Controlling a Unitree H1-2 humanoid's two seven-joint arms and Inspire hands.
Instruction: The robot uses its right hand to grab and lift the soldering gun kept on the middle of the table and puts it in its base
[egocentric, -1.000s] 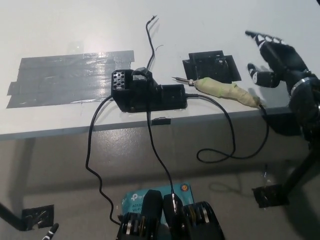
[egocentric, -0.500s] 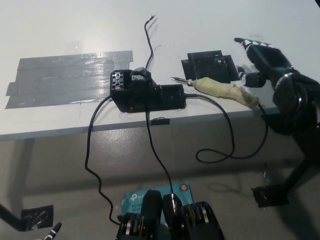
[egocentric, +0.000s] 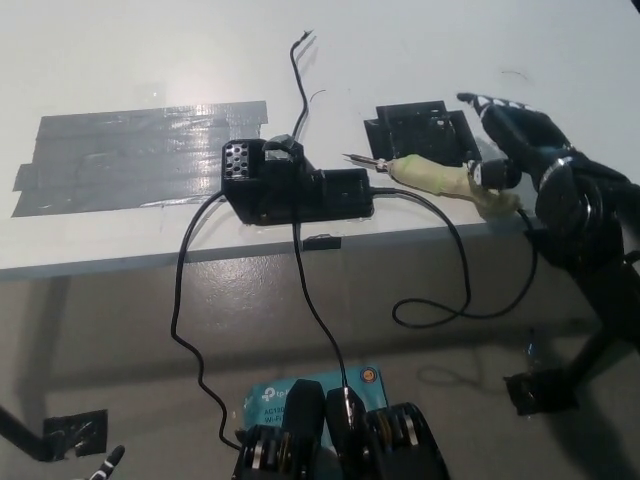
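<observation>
The soldering gun (egocentric: 440, 180) lies on the white table (egocentric: 150, 60) near its front edge, metal tip pointing left, its handle wrapped in yellowish tape. My black right hand (egocentric: 510, 140) hovers over the rear end of the handle, fingers spread and open, thumb close beside the tape. A flat black tape patch lies just behind the gun, left of my fingers. My left hand is out of sight but for a fingertip.
A black box-shaped base (egocentric: 295, 187) with a perforated block stands left of the gun's tip. Grey tape strips (egocentric: 140, 155) cover the table's left part. Black cables (egocentric: 450, 300) hang over the front edge to the floor.
My right hand has moved left and down from the table's right edge until it is over the gun's handle end. The gun has not moved.
</observation>
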